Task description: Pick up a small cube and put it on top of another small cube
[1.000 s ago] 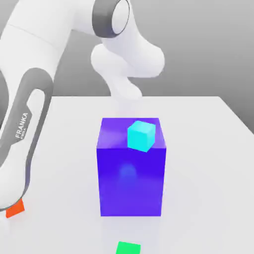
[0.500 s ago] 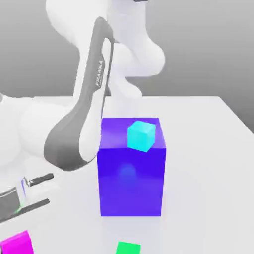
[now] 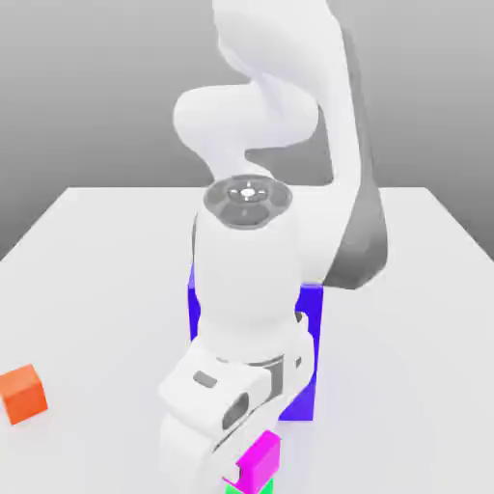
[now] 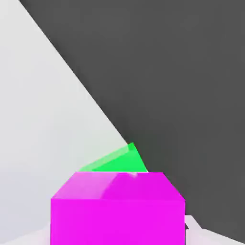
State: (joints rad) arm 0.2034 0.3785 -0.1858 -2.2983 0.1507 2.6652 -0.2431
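Big blue-purple block [image 3: 310,323] behind the wrist, and a careless retreat could clip it! The tool [image 4: 117,235] looks to be pinching the small plain magenta cube [image 3: 260,461], over the small bright green cube [image 4: 124,162]. They look twisted out of line: release off-centre and it tips; press too hard, the green one skids!

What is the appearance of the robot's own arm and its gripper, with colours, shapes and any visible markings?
The arm is glossy white, with thick rounded segments, a dark grey side strip and a dark grey round cap. The gripper has a white, rounded housing with small dark grey recesses.
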